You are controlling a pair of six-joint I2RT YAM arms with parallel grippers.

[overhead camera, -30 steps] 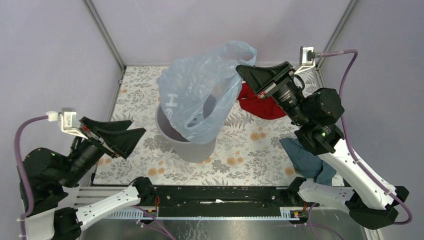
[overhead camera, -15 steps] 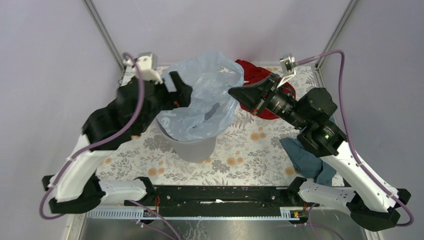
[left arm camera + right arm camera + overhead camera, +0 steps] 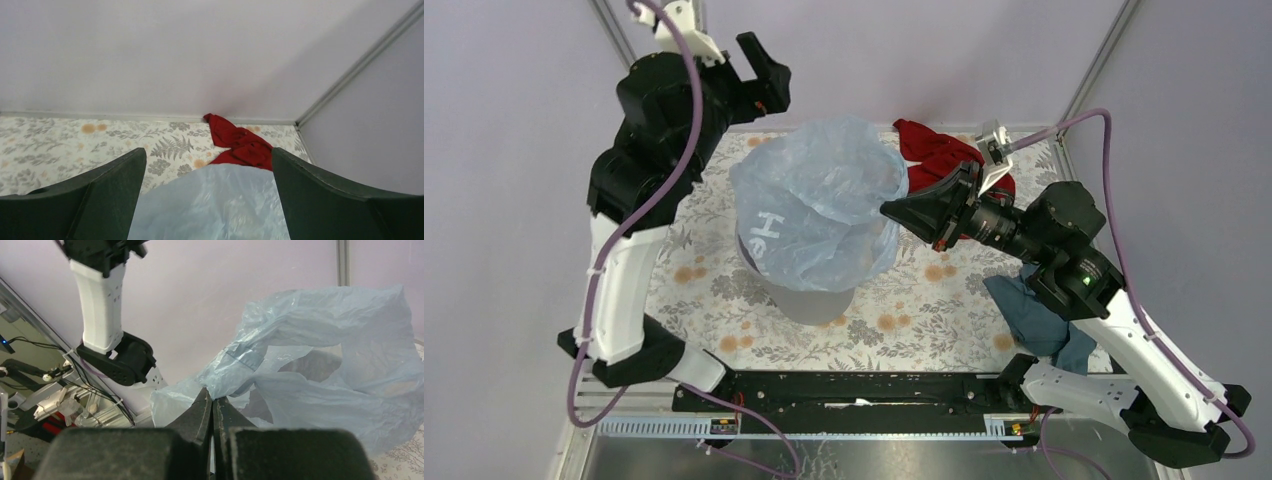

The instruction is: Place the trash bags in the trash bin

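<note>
The floral tabletop (image 3: 724,320), walled on three sides, carries one grey trash bin (image 3: 809,298), mostly hidden under one pale-blue trash bag (image 3: 819,210) draped over its mouth. The right gripper (image 3: 890,211), pressed together, seems to pinch the bag's 3 o'clock edge. The left gripper (image 3: 769,78) hangs spread at 11 o'clock, clear of the bag. One red cloth (image 3: 929,150) lies at 1 o'clock. One teal cloth (image 3: 1034,320) lies at 4 o'clock, partly behind the right arm.

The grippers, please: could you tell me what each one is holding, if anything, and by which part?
The right gripper is shut on the trash bag, pinching a bunched fold at its right edge. The left gripper is open, holding nothing.
</note>
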